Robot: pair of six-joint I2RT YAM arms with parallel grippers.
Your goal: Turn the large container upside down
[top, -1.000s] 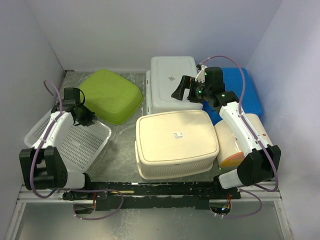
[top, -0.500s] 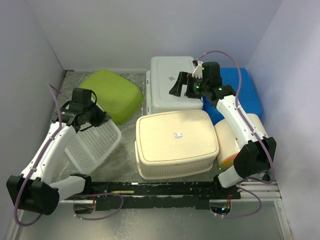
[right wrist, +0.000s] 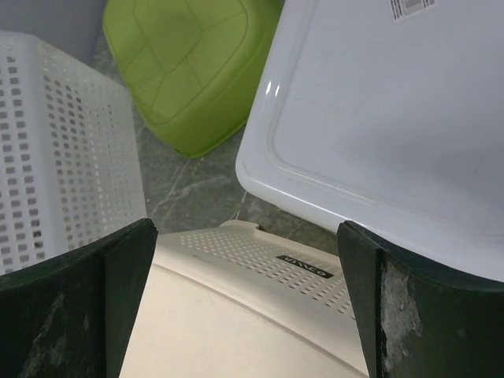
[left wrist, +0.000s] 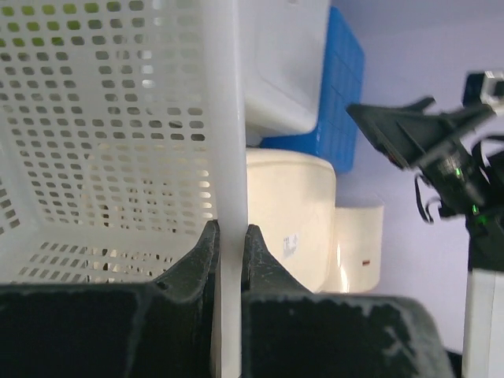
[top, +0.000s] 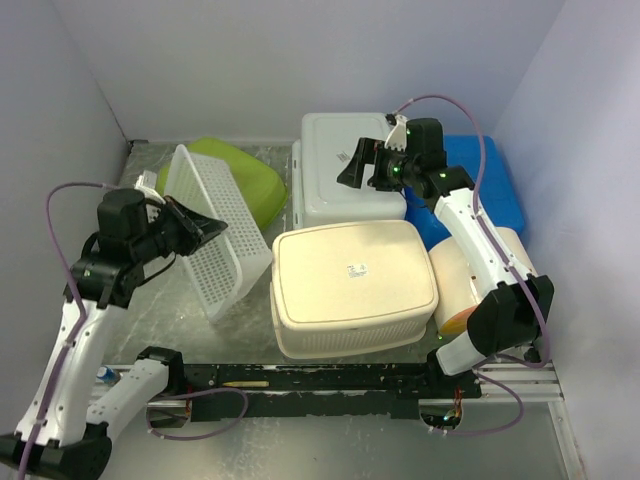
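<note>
In the top view, your left end effector (top: 203,232) is clamped on the rim of the white mesh basket (top: 218,225). The basket is tipped up on edge, and you cannot tell whether its low corner touches the counter (top: 250,300). The cream container (top: 352,295) sits just right of that end effector, base up. Its base sticker (top: 358,268) faces the camera, with print too small to read. Your right end effector (top: 358,168) hangs with its jaws spread over the white tub (top: 335,145). The cream container is just on its near side and the blue tub (top: 490,185) is to its right.

In the left wrist view, your fingers (left wrist: 197,260) pinch the basket's rim strip, with its perforated wall to their left. Ahead and to the right lies the cream container (left wrist: 295,201), its sticker unreadable at this slant.

In the right wrist view, your fingers (right wrist: 87,299) stand wide apart, gripping nothing. Between them is the cream container's perforated wall (right wrist: 236,256), which carries a small dark label (right wrist: 303,266) whose lettering you cannot make out. Above and to the right, the white tub bears a barcode label (right wrist: 412,6), cropped at the frame edge. The green tub (right wrist: 189,71) lies up and to the left.
</note>
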